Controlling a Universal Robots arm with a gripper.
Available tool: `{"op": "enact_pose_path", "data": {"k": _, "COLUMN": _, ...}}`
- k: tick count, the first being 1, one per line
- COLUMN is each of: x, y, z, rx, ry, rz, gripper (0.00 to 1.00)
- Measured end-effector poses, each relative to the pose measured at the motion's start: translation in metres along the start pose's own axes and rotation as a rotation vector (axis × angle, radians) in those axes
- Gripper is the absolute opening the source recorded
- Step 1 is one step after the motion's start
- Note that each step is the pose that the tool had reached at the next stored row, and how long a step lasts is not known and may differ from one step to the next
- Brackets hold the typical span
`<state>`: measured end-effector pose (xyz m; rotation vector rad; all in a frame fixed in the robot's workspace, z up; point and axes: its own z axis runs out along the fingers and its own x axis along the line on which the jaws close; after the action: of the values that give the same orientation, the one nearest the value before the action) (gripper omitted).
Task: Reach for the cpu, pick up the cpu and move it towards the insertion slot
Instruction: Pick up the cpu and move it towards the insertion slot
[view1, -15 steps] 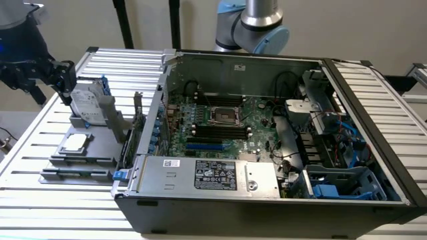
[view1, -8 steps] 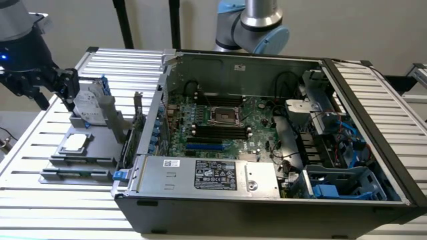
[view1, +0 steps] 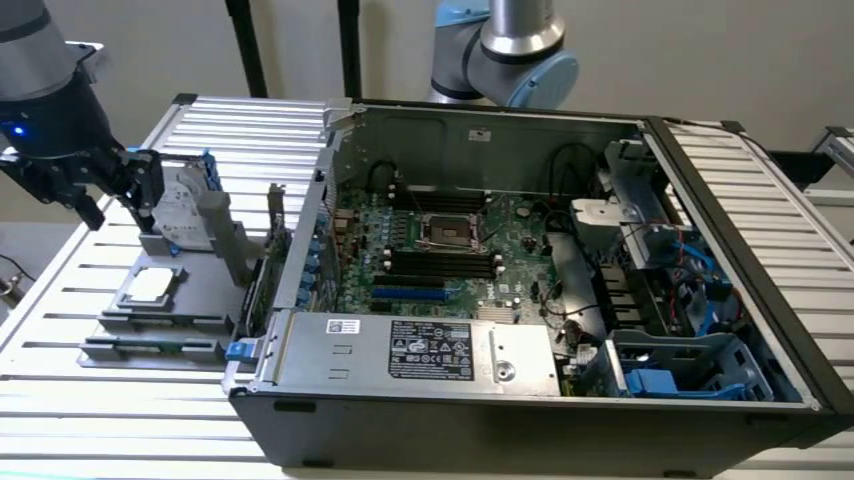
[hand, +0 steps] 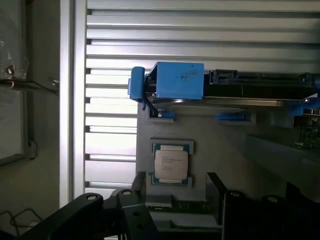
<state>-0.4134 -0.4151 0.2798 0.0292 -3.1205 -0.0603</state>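
reach | our gripper (view1: 114, 200) hangs empty, jaws apart, directly above the cpu (view1: 150, 285) | cpu flat on the grey tray (view1: 200, 295) outside the case | we see the insertion slot (view1: 447, 232) well apart, toward the exterior view's right

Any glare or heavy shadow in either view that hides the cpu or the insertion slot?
Wrist view: the slatted table glares white beside the tray, yet the cpu is evenly lit. Exterior view: soft even light, the insertion slot clear with a slight glint on its frame.
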Motion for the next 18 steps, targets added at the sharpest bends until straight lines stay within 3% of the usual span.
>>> {"op": "enact_pose_path", "data": {"k": 18, "x": -0.001, "y": -0.0047, "z": 0.0326, "rx": 0.0000, "ry": 0.0000, "rz": 0.000, "gripper": 0.60}}
